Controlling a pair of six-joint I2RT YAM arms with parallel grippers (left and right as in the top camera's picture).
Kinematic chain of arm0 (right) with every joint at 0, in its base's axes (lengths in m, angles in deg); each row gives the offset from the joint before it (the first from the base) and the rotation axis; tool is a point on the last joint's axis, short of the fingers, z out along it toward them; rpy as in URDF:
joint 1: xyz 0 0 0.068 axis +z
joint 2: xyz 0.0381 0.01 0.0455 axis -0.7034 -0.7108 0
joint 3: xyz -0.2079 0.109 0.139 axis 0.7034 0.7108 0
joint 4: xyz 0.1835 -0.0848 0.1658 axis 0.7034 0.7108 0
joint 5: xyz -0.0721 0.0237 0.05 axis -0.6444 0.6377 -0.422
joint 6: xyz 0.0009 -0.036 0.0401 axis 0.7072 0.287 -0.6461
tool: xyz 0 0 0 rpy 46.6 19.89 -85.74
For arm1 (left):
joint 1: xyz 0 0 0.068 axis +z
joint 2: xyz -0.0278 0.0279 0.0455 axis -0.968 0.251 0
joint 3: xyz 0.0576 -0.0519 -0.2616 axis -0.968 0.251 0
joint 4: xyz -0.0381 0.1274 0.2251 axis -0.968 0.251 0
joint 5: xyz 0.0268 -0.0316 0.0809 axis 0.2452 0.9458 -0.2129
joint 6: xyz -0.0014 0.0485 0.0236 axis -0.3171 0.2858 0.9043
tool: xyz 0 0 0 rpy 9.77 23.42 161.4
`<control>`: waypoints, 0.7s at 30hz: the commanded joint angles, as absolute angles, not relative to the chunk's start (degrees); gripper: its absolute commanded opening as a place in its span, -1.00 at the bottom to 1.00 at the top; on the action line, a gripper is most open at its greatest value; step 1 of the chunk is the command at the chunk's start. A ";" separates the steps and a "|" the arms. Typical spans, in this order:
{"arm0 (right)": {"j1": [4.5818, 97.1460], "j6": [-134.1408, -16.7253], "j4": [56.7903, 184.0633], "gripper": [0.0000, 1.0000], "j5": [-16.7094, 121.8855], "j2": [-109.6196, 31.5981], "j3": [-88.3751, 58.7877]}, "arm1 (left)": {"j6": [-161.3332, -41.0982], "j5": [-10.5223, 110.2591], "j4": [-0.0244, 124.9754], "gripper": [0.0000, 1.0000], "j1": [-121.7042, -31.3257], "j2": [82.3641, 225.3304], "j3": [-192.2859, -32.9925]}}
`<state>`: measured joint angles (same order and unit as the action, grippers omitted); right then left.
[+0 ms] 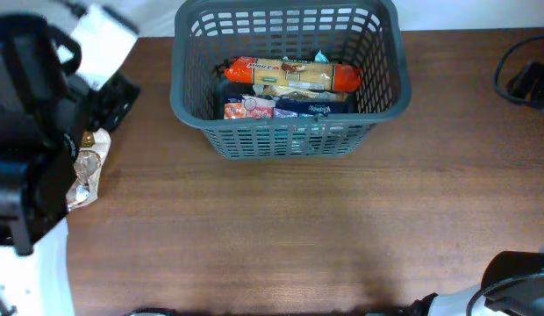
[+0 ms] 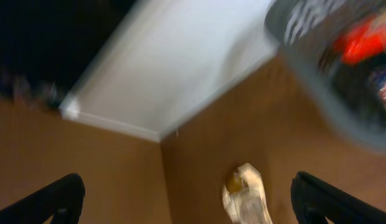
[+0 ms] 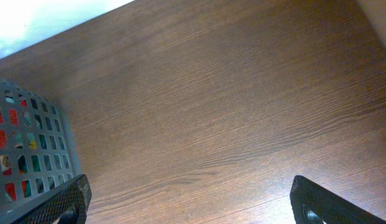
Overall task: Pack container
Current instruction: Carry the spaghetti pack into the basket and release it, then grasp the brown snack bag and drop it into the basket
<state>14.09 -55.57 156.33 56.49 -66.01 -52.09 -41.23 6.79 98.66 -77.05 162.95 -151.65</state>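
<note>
Left tool (image 2: 187, 202) and right tool (image 3: 194, 204) both spread wide, container (image 1: 289, 140) lying apart between them

One container (image 1: 289, 136) stands at the middle of the tabletop's (image 1: 281, 228) far edge. At least five packets can be counted inside it: one long orange-red packet (image 1: 254, 68), one pale cream packet (image 1: 298, 84), one red-and-white packet (image 1: 247, 107), one dark blue packet (image 1: 311, 106) and one lilac packet. Whether more lie beneath them cannot be told. One crinkled clear packet (image 1: 86, 171) lies outside, near the left edge. The right gripper, black with a cable (image 1: 528, 83), is at the right edge. There are two grippers, one left gripper (image 2: 187, 205) and one right gripper (image 3: 190, 199), each showing two fingers.
</note>
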 commanded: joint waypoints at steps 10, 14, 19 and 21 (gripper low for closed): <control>13.91 -56.07 156.24 0.98 56.99 -65.47 -51.94 | -57.05 10.96 82.40 0.99 -52.46 162.54 -107.11; 13.91 -56.07 156.24 0.98 56.99 -65.47 -51.94 | -57.71 14.44 80.50 1.00 -48.83 168.13 -107.07; 13.91 -56.07 156.24 0.98 56.99 -65.47 -51.94 | -58.10 14.96 79.19 0.98 -47.78 176.72 -107.07; 13.91 -56.07 156.24 0.98 56.99 -65.47 -51.94 | -58.08 14.96 78.16 0.97 -47.81 179.21 -107.07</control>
<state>14.09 -55.59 156.39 56.51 -66.01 -52.09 -56.73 13.21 79.03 -48.05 175.12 -107.22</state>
